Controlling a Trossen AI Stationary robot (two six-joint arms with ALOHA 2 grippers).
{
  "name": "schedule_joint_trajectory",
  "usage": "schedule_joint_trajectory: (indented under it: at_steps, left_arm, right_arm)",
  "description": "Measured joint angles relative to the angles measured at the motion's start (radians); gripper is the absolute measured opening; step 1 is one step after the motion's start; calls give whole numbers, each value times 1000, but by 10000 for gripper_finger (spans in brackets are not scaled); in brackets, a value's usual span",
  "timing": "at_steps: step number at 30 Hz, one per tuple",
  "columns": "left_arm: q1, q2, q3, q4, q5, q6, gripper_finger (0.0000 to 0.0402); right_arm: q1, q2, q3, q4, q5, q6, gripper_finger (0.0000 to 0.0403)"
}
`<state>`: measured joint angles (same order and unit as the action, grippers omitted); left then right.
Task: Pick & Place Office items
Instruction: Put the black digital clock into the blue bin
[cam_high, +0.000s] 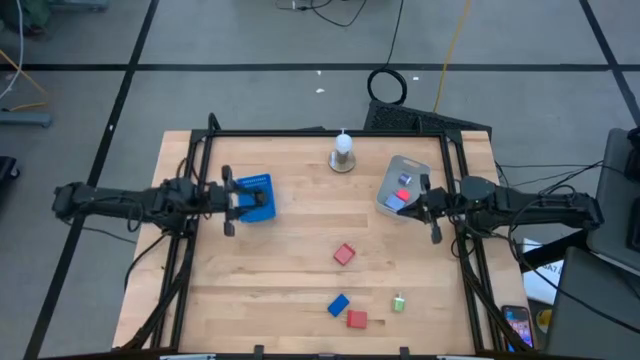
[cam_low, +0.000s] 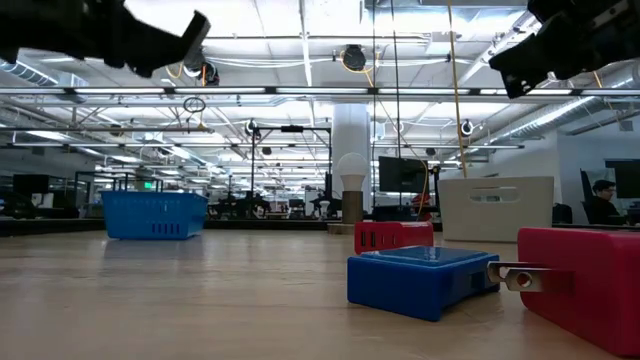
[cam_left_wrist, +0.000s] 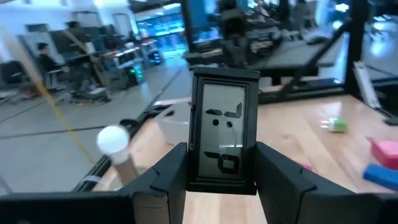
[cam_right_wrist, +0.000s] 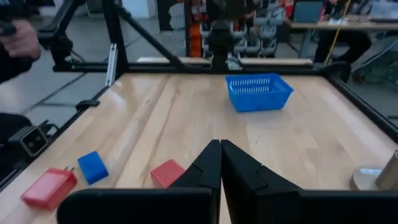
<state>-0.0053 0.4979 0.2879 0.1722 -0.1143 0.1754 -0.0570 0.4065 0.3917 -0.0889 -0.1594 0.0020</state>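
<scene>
Nearest the front edge, a red plastic block (cam_high: 356, 319), a blue plastic block (cam_high: 338, 304) and a tiny green piece (cam_high: 398, 301) are lying loose. Another red block (cam_high: 344, 254) is sitting mid-table. Further back, the left gripper (cam_high: 238, 203) is hovering at the blue mesh basket (cam_high: 262, 185), its fingers pinching a black-framed rectangular piece with a pale face (cam_left_wrist: 224, 134). The right gripper (cam_right_wrist: 219, 155) is waiting with its fingers pressed together beside the translucent grey tub (cam_high: 393, 170), which is holding red and blue pieces. Farthest back, a white bulb on a stand (cam_high: 343, 145) is standing upright. The placing step is seemingly under way; next, the piece needs lowering over the basket and releasing.
</scene>
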Motion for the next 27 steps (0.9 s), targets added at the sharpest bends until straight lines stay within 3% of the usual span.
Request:
schedule_joint_trajectory:
  at_steps: [7,16,27]
  left_arm:
    - [70,-110,-133,84,2,-74,148]
    - [89,-174,-231,157,35,-106,148]
    - [89,-194,-273,186,9,-103,148]
  right_arm:
    - [-55,-17,-188,242,0,39,0]
    - [-233,-218,-249,236,-110,88,0]
    - [-277,-304,-367,244,-107,114,0]
